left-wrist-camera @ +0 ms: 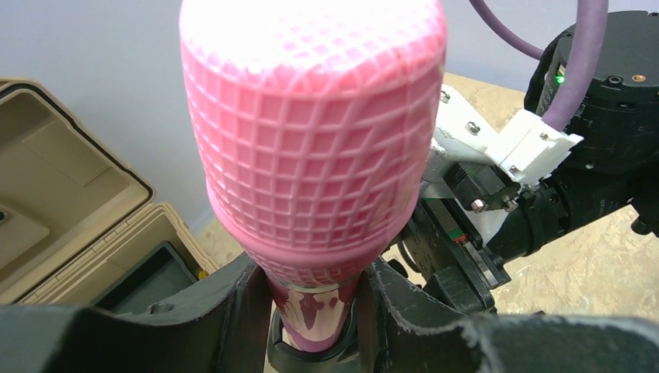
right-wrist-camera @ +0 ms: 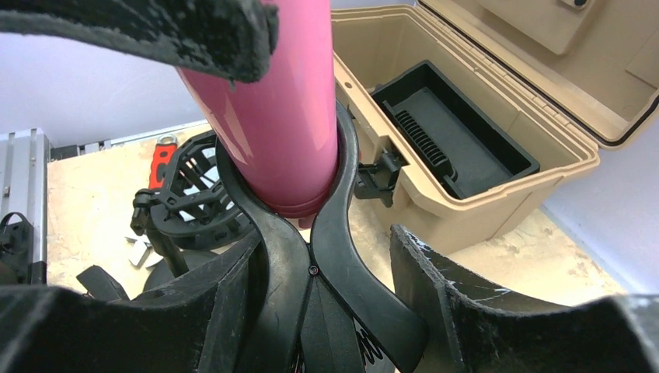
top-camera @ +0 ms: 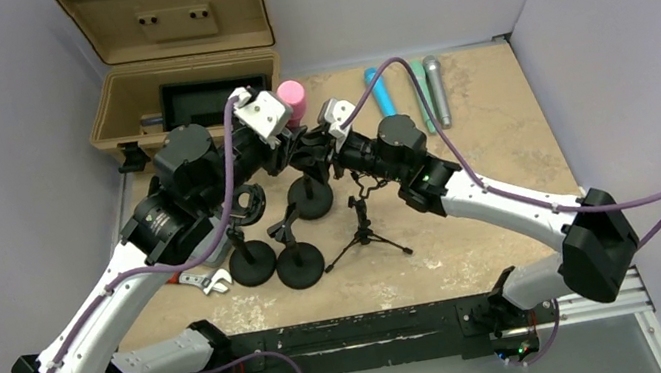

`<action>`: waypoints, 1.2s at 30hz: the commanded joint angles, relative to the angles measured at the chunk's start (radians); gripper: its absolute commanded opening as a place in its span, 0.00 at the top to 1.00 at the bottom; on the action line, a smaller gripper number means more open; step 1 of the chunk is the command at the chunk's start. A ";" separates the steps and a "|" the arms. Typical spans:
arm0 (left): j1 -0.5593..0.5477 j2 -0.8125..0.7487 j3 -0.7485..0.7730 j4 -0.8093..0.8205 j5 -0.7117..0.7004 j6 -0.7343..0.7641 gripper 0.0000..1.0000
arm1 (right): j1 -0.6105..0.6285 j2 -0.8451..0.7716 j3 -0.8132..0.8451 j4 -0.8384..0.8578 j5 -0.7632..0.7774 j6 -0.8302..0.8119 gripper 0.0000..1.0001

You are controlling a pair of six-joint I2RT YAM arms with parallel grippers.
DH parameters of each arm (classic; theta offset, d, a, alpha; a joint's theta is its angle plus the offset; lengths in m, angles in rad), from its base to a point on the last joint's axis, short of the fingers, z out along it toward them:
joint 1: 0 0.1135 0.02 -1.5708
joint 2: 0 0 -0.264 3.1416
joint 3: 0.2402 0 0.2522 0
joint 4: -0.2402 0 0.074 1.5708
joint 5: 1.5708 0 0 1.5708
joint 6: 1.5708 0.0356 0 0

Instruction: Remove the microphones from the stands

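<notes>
- In the top view the two wrists crowd together above the stand (top-camera: pixel 311 198). They hide both pairs of jaws and all of the pink microphone (top-camera: pixel 292 95) except its head.
- The left wrist view cuts off the microphone's tail, and the right wrist view cuts off its head.
- The left gripper (left-wrist-camera: pixel 311 272) is clamped on the microphone's neck just under the mesh head, which rises out of the jaws.
- The long axis runs from that head down through the left jaws into the stand's black clip (right-wrist-camera: pixel 311 225), with the tail lowest (upright, or nearly so).
- The right gripper (right-wrist-camera: pixel 322 249) is closed on the clip below the tail, one finger against each side.
- Beyond the right jaws a tan case (right-wrist-camera: pixel 497 116) stands open with a black tray (right-wrist-camera: pixel 458 140) inside.
- Out to the right of both jaws lie a blue microphone (top-camera: pixel 380 92) and a grey microphone (top-camera: pixel 437 88).
- Nearer the arm bases stand a round-based stand (top-camera: pixel 251 261) and a tripod (top-camera: pixel 365 233), with a wrench (top-camera: pixel 205 280) lying beside them.
</notes>
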 commanded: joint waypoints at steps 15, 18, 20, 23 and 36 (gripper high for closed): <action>-0.028 -0.026 0.017 0.083 0.076 -0.035 1.00 | -0.048 -0.072 -0.014 0.051 0.020 -0.014 0.28; -0.027 -0.024 0.006 0.084 0.072 -0.034 1.00 | -0.048 -0.093 -0.004 0.014 0.020 -0.029 0.24; -0.027 -0.022 0.002 0.085 0.071 -0.036 1.00 | -0.051 -0.094 0.008 -0.009 0.022 -0.038 0.24; -0.027 -0.015 0.000 0.084 0.071 -0.036 1.00 | -0.056 -0.096 0.014 -0.031 0.012 -0.048 0.24; -0.027 0.016 0.002 0.043 0.027 0.014 1.00 | -0.096 -0.102 0.033 -0.109 -0.243 -0.093 0.33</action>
